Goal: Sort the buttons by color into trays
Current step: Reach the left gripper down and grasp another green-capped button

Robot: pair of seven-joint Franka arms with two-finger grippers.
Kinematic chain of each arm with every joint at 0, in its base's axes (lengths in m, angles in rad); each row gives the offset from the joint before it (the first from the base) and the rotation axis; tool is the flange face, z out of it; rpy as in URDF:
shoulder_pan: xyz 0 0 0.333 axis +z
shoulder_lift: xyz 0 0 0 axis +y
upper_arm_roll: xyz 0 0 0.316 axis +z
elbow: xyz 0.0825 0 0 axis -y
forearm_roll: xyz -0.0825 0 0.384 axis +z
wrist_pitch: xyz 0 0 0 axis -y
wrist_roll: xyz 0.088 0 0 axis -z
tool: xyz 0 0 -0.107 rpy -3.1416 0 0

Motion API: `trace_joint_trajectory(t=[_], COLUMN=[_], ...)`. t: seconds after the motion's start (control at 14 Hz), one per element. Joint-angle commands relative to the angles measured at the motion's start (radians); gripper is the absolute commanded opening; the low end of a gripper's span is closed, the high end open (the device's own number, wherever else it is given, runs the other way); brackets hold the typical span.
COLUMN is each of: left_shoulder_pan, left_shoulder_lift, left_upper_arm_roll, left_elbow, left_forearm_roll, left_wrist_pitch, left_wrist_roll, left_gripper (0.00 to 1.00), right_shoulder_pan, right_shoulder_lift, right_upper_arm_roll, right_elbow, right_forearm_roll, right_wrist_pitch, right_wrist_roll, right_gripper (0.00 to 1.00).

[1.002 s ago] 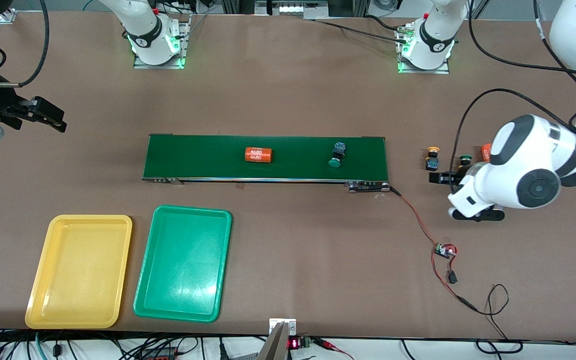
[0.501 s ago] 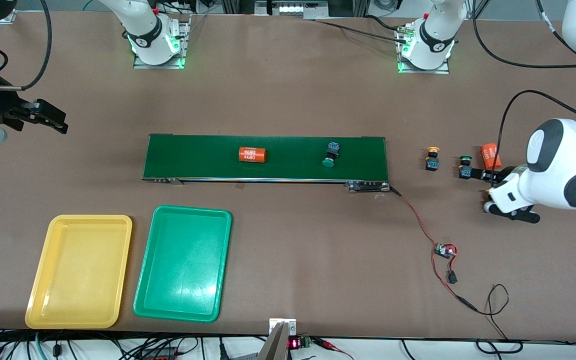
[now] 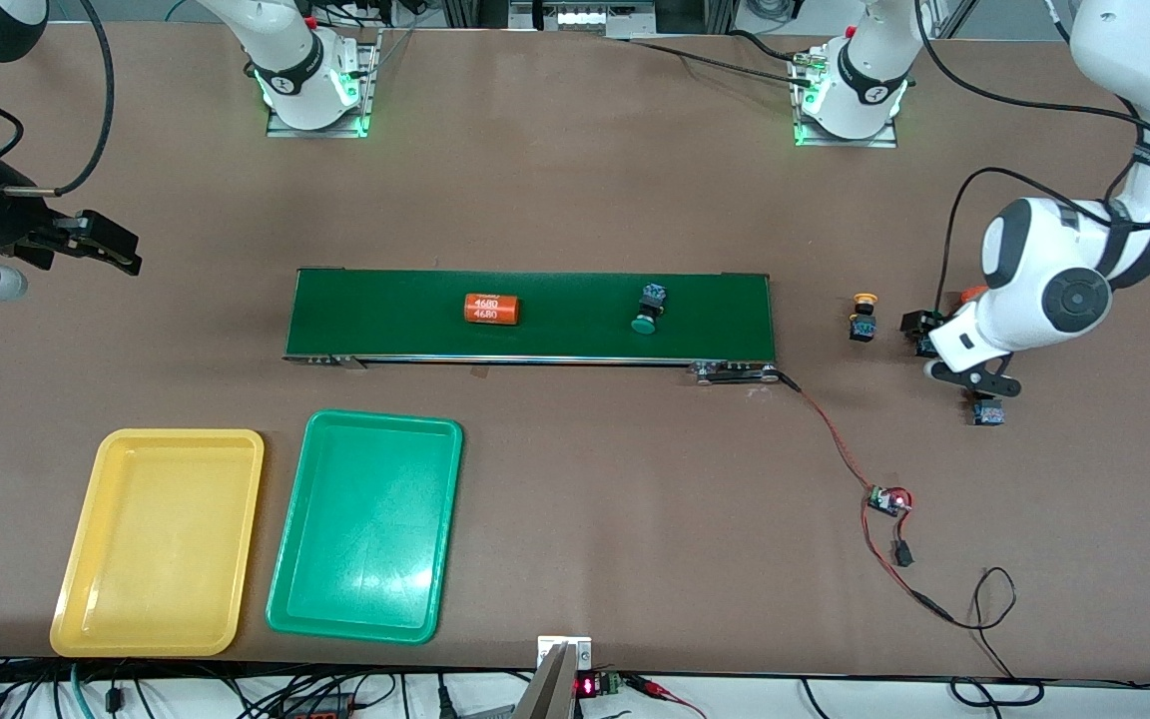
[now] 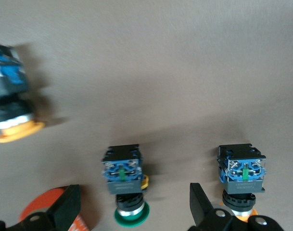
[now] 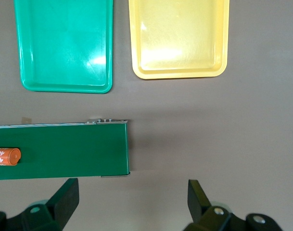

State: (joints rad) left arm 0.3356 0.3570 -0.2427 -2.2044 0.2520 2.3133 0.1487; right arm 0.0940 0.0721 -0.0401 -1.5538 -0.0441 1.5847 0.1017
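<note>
Orange numbered cylinder (image 3: 491, 309) lying on green conveyor belt (image 3: 555, 340); small wired circuit board (image 3: 889, 500)

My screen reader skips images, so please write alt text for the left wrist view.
The open left gripper hangs over a green-capped button on the brown table. Two yellow-capped buttons lie near it, one beside a fingertip, the other farther off.

Glossy plastic trays (image 3: 158, 639) (matt table (image 3: 575, 200))

left tool (image 4: 132, 211): open, low | right tool (image 5: 132, 202): open, raised
</note>
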Motion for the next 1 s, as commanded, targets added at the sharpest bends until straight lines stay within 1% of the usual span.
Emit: trace_joint_trajectory(t=[0.0, 0.14, 0.21, 0.29, 0.36, 0.43, 0.5, 0.57, 0.72, 0.79, 0.93], left_shoulder_pan=[-0.010, 0.009, 0.016, 0.017, 0.019, 0.022, 0.022, 0.022, 0.022, 0.020, 0.022], left_shoulder_lift=[0.015, 0.040, 0.045, 0.045, 0.043, 0.040, 0.040, 0.040, 0.027, 0.004, -0.018], left_upper_arm_roll=[0.040, 0.042, 0.046, 0.046, 0.045, 0.045, 0.045, 0.043, 0.031, 0.022, -0.042], left_elbow=[-0.043, -0.043, -0.041, -0.043, -0.043, -0.041, -0.038, -0.035, -0.028, -0.012, 0.067], left_forearm_roll=[-0.017, -0.016, -0.017, -0.016, -0.017, -0.020, -0.025, -0.025, -0.028, -0.031, -0.040], left_wrist_pitch=[0.043, 0.112, 0.123, 0.123, 0.123, 0.121, 0.121, 0.120, 0.100, 0.072, -0.074], left_wrist_roll=[0.043, 0.110, 0.123, 0.126, 0.124, 0.123, 0.115, 0.112, 0.109, 0.108, 0.106], left_gripper=[1.00, 1.00, 0.98, 0.80, 0.56, 0.39, 0.25, 0.19, 0.12, 0.11, 0.11], right_shoulder_pan=[0.000, 0.001, 0.003, 0.009, 0.013, 0.013, 0.012, 0.012, 0.006, 0.001, -0.002], right_shoulder_lift=[0.011, 0.012, 0.012, 0.017, 0.026, 0.028, 0.028, 0.028, 0.026, 0.028, 0.028], right_upper_arm_roll=[0.005, 0.005, 0.006, 0.006, 0.006, 0.009, 0.011, 0.011, 0.011, 0.009, 0.009], right_elbow=[0.011, 0.008, 0.003, 0.001, 0.006, 0.006, 0.006, 0.006, 0.006, 0.008, 0.009], right_forearm_roll=[-0.031, -0.039, -0.039, -0.039, -0.042, -0.049, -0.059, -0.059, -0.056, -0.049, -0.048], right_wrist_pitch=[-0.005, -0.011, -0.012, -0.021, -0.041, -0.041, -0.041, -0.041, -0.041, -0.041, -0.041], right_wrist_roll=[0.007, 0.007, 0.003, 0.001, 0.000, 0.000, -0.007, -0.010, -0.013, -0.011, -0.011], right_gripper=[1.00, 1.00, 1.00, 1.00, 1.00, 1.00, 1.00, 1.00, 1.00, 1.00, 1.00])
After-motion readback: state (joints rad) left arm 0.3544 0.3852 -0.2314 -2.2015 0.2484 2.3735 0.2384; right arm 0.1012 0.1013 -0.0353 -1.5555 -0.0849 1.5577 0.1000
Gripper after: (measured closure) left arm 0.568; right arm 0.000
